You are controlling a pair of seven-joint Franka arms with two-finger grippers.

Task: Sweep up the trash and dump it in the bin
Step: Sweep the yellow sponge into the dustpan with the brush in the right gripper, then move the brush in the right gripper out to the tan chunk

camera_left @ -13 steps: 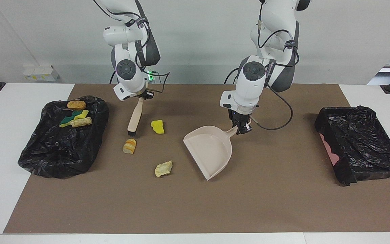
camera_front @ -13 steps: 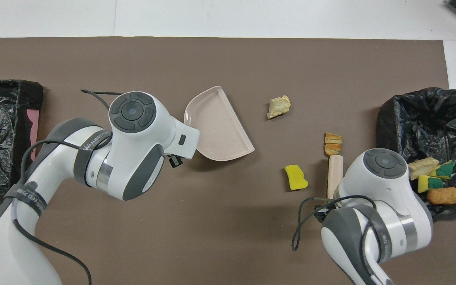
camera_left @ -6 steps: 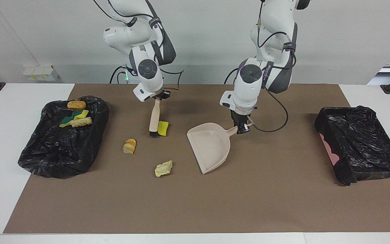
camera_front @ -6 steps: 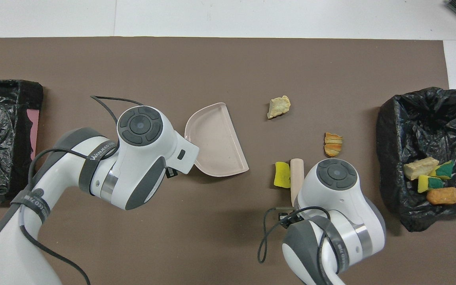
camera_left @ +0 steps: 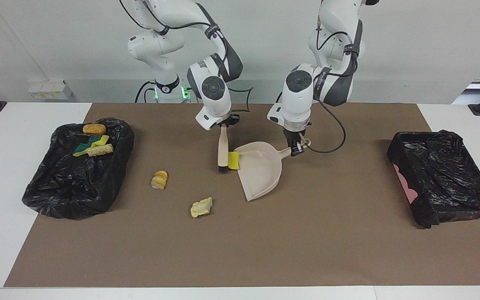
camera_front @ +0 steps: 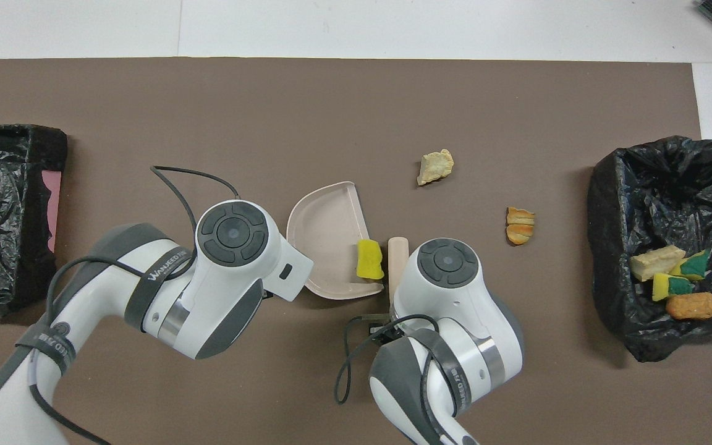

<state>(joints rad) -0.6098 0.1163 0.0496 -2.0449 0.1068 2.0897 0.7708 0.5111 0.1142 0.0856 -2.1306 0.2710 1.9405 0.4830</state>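
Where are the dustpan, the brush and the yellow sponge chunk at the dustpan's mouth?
dustpan (camera_left: 263,173): facing view, on its bare pan floor.
brush (camera_left: 222,146): facing view, on its beige handle.
yellow sponge chunk (camera_front: 369,259): overhead view, on its yellow top face.

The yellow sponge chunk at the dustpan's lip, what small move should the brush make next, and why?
Probably a short push onward: the yellow sponge chunk sits only at the open edge of the dustpan, with the brush in the right gripper pressed beside it, while the left gripper holds the handle.
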